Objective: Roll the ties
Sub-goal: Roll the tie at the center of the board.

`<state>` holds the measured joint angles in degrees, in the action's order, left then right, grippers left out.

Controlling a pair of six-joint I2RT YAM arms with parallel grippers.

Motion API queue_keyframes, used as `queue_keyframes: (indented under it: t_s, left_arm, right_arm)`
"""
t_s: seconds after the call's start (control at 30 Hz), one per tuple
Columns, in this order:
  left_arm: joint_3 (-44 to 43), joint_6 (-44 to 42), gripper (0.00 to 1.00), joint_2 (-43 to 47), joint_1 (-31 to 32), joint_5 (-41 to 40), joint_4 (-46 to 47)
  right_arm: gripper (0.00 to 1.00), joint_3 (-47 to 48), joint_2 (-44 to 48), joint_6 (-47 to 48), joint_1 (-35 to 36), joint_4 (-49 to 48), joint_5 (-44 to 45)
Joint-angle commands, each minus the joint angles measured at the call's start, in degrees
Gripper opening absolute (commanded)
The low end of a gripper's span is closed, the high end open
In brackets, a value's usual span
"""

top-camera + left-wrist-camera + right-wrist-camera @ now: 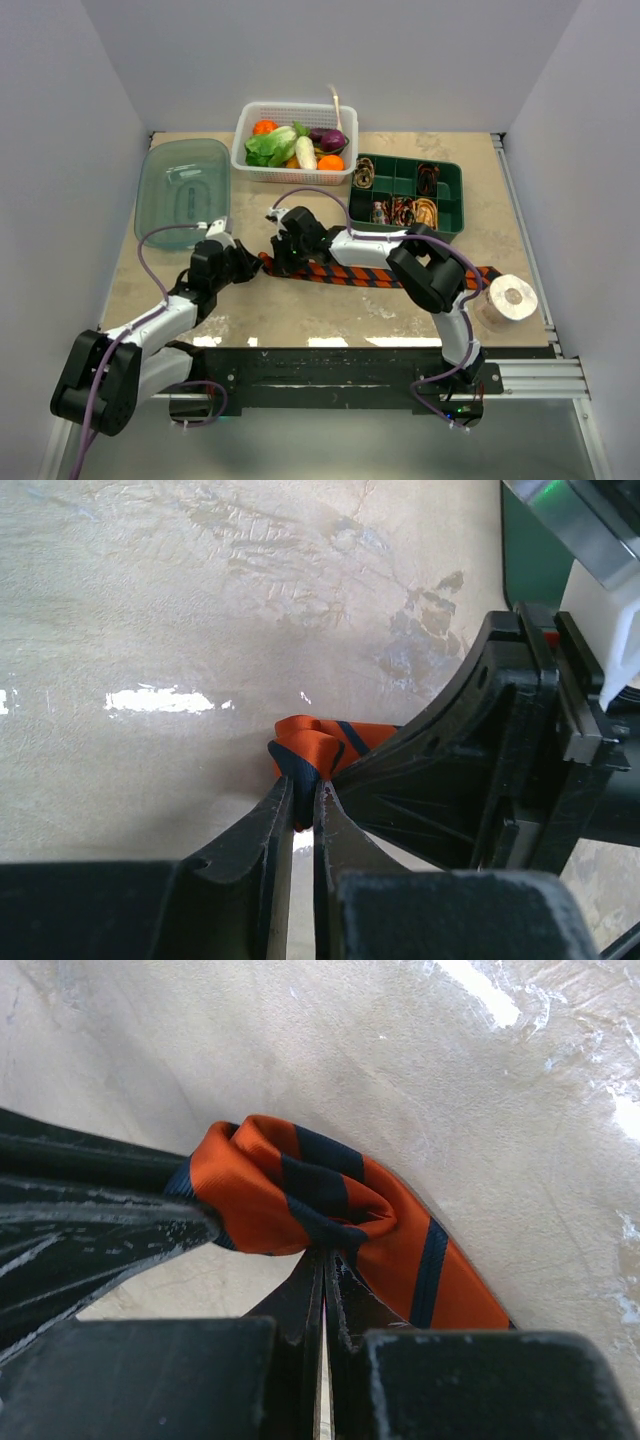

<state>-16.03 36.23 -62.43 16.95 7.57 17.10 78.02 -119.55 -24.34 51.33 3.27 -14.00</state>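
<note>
Orange-and-black tie [345, 274] lies flat across table [300, 325] centre, with its tail running out to 3 o'clock. The 9 o'clock end is folded into a first coil turn.

Left gripper [303, 798] is nearly closed, pinching that folded end. Right gripper [323, 1265] is fully closed, tips tucked at the base of the coil. Can't tell if any cloth is nipped between them.

Risks:
- Both grippers crowd one spot, so a twist from either could knock the other's hold off.
- Fabric looks slick, and the loose coil likely springs open if the pinch slips.
- Long tail may drag skewed, so the roll cones.
- Tape roll [508, 298] at 4 o'clock sits just beside the tail end and could snag.

Table is beige mottled stone-look, glossy, with glare patches. Plain pale walls [60, 150] on three sides.
</note>
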Motion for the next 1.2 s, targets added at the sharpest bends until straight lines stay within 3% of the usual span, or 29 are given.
queue_keyframes:
  t_s: [0.0,0.43,0.83,1.17]
  left_arm:
    - [-4.09,-3.27,0.00,1.88,0.72,-1.33,-2.24]
    - [-9.01,-6.87,0.00,0.91,2.82,-6.34,-10.24]
    - [-12.53,-7.31,0.00,-1.20,6.34,-9.68,-11.74]
    - [-14.55,-7.93,0.00,-3.39,8.54,-10.47,-11.39]
  right_arm:
    - [0.00,2.84,-0.51,0.69,0.26,1.13,1.43]
    - [0.00,5.74,-0.42,1.75,0.17,3.15,4.16]
    - [0.00,6.53,-1.74,1.75,0.17,2.97,4.60]
    - [0.00,3.37,-2.01,0.96,0.17,-3.00,1.79]
